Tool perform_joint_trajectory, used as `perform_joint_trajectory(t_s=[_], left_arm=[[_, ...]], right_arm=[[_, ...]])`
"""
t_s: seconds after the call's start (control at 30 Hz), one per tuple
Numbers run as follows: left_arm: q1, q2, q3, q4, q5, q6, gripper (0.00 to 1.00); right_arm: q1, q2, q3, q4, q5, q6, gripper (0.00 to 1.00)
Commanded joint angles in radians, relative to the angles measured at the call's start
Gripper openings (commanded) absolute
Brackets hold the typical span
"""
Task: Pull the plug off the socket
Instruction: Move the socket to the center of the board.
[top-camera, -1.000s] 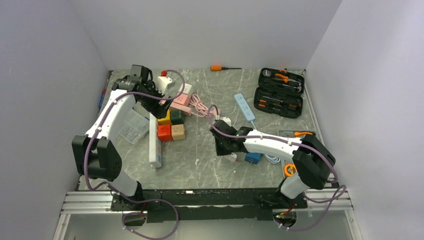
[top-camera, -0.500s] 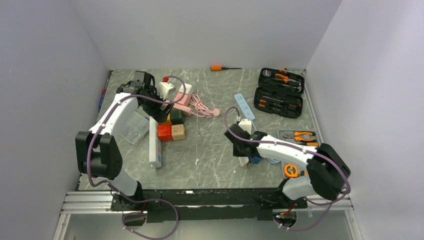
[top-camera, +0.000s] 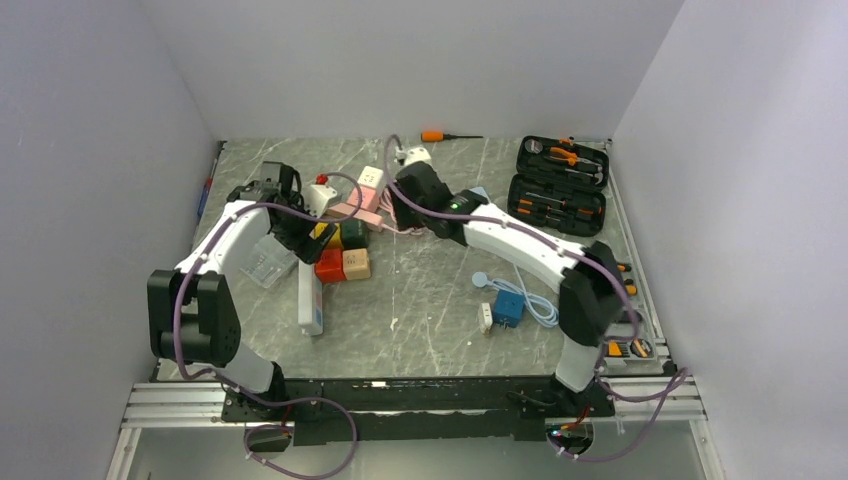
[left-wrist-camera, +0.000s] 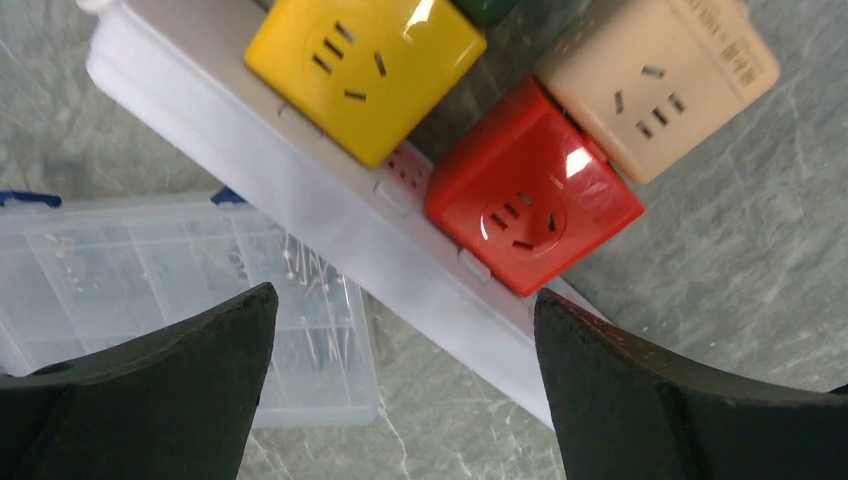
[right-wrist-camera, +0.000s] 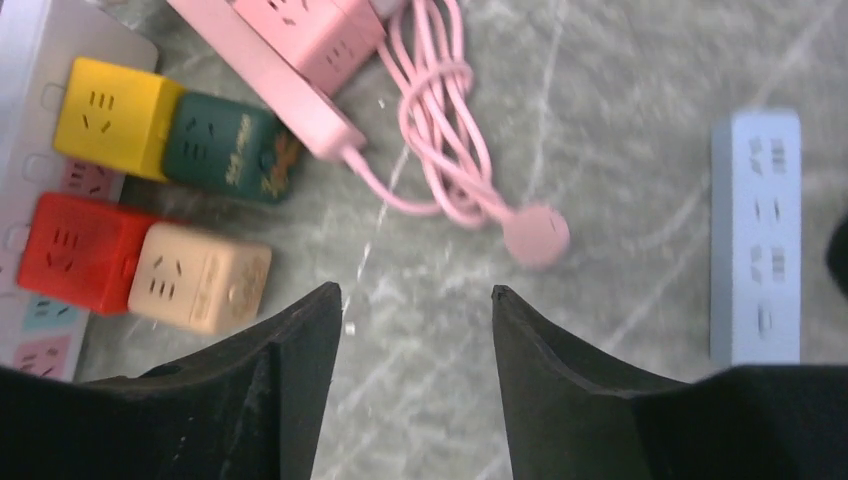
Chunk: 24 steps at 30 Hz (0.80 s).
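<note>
A small white plug (top-camera: 485, 317) lies against a blue cube socket (top-camera: 507, 308) at the front right, with a pale blue cable (top-camera: 535, 305) looped beside them. Whether the plug sits in the socket I cannot tell. My right gripper (right-wrist-camera: 413, 291) is far from them, near the back middle (top-camera: 428, 228). It is open and empty above bare table, just short of a pink round plug (right-wrist-camera: 537, 237). My left gripper (left-wrist-camera: 405, 293) is wide open over a white power strip (left-wrist-camera: 300, 200). That strip carries a yellow cube (left-wrist-camera: 365, 65) and a red cube (left-wrist-camera: 530, 190).
A beige cube (left-wrist-camera: 655, 80) and a dark green cube (right-wrist-camera: 230, 145) sit by the strip, and a clear plastic box (left-wrist-camera: 150, 290) lies to its left. A pink strip (right-wrist-camera: 300, 90), a pale blue strip (right-wrist-camera: 755, 235), an open tool case (top-camera: 558, 185) and an orange screwdriver (top-camera: 435, 135) lie further back.
My right arm has swung from the blue cube at the front right to the back middle, and its jaws have opened. The left gripper has shifted slightly nearer, toward the cubes.
</note>
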Motion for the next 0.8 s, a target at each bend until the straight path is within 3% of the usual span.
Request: perform_joint_trajectory(t_s=[0.0, 0.2, 0.57, 0.77], left_arm=[[0.032, -0.06, -0.042, -0.004, 0.006, 0.043, 0.99], [0.061, -0.103, -0.12, 0.023, 0.009, 0.066, 0.97], [0.098, -0.17, -0.239, 0.02, -0.049, 0.107, 0.82], [0.147, -0.246, -0.301, 0.004, -0.076, 0.149, 0.77]], right_arm=[[-0.032, 0.169, 0.152, 0.096, -0.133, -0.285, 0.6], [-0.082, 0.34, 0.293, 0.074, -0.256, -0.428, 0.58], [-0.04, 0.333, 0.107, 0.313, -0.315, -0.456, 0.51], [-0.01, 0.415, 0.111, 0.355, -0.265, -0.458, 0.44]])
